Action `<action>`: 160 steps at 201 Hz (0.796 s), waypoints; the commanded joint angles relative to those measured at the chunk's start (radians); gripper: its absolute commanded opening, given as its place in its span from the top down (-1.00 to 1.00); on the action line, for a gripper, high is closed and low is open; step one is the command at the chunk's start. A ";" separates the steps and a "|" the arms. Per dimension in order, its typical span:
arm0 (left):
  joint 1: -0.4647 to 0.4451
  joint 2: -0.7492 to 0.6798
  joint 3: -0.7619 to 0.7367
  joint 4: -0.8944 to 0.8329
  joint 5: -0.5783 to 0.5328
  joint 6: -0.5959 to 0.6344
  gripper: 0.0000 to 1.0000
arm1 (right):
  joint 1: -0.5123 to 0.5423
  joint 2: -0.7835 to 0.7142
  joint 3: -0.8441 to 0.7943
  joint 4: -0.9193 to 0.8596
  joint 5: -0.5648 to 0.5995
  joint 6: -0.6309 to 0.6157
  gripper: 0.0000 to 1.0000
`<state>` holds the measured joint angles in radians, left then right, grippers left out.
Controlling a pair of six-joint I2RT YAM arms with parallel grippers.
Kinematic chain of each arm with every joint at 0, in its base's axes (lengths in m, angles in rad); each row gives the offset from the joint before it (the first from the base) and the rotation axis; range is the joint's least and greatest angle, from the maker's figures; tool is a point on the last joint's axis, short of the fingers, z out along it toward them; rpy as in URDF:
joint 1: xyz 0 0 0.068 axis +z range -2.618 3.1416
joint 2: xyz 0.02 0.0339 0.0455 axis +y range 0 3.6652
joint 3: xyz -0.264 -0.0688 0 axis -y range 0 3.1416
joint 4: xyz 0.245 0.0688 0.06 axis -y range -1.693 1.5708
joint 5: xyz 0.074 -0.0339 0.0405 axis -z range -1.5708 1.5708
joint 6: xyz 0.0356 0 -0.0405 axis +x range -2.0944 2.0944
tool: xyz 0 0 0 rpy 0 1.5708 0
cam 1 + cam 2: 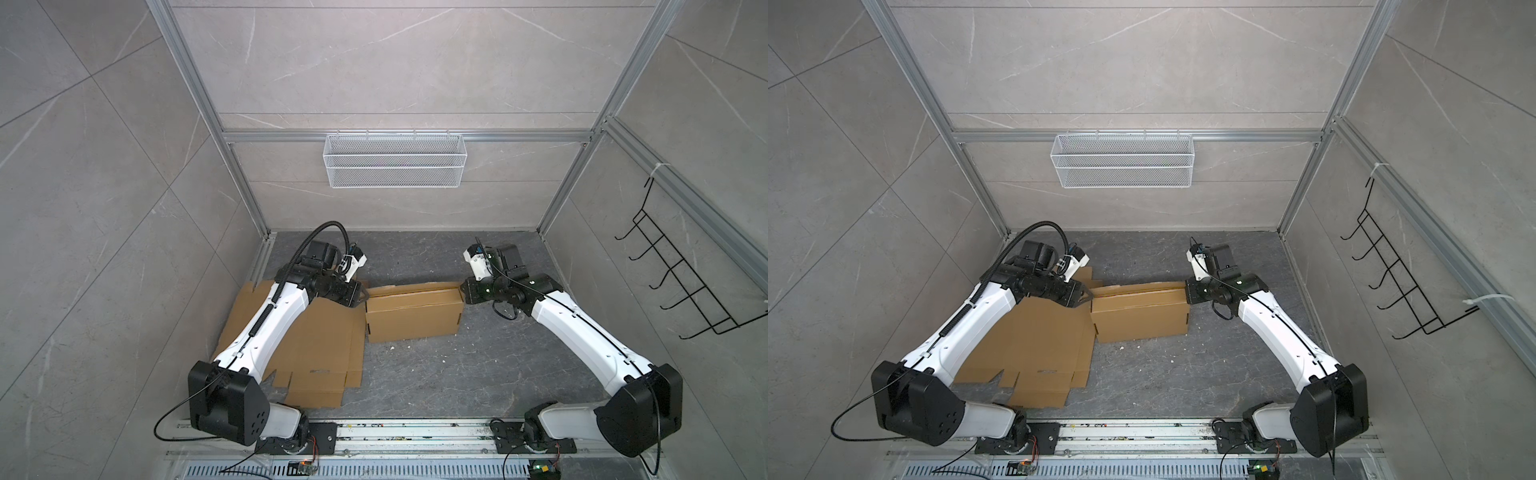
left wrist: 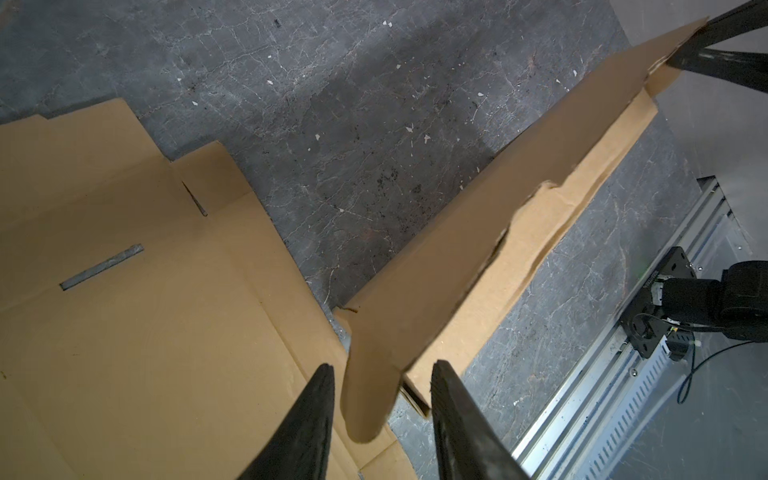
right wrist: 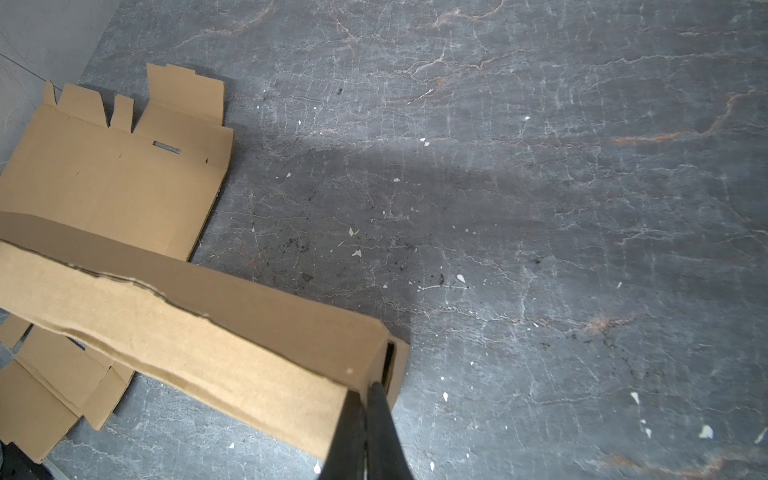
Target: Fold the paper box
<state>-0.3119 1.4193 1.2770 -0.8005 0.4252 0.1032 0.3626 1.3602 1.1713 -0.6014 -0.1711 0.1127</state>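
Paper box (image 1: 413, 316) sits on the table (image 1: 457, 374), touching the flat cardboard sheet (image 1: 316, 345) on the side toward the right arm. Its long wall is folded upright; I can't tell whether the sheet is part of the same blank.

Right gripper (image 3: 368, 390) is fully closed, pinching the wall end farthest from the sheet. My read: it's the anchor, keeping the wall from flopping down.

Left gripper (image 2: 383, 365) is at the end nearest the sheet, jaws roughly half open, one on each side of the rounded tab (image 2: 370, 399). There's a gap on both sides, so it has nothing in hand. It looks staged to pinch that tab.

View notes: both top views give the layout, one arm at each end, but the wrists hide both sets of fingertips. Only the left wrist view shows those gaps around the tab, and both wrist views show the pinch.
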 commanded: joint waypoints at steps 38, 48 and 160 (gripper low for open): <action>0.002 0.012 0.055 -0.045 0.030 -0.046 0.74 | 0.017 0.001 -0.007 -0.089 -0.019 0.007 1.00; 0.002 0.010 0.059 -0.061 0.036 -0.054 0.79 | 0.018 -0.001 -0.008 -0.088 -0.019 0.010 1.00; -0.019 -0.003 0.007 -0.003 0.035 -0.326 0.97 | 0.037 -0.019 -0.031 -0.081 0.004 0.058 1.00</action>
<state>-0.3145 1.4391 1.3006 -0.8501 0.4297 -0.0807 0.3809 1.3518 1.1709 -0.6086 -0.1638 0.1318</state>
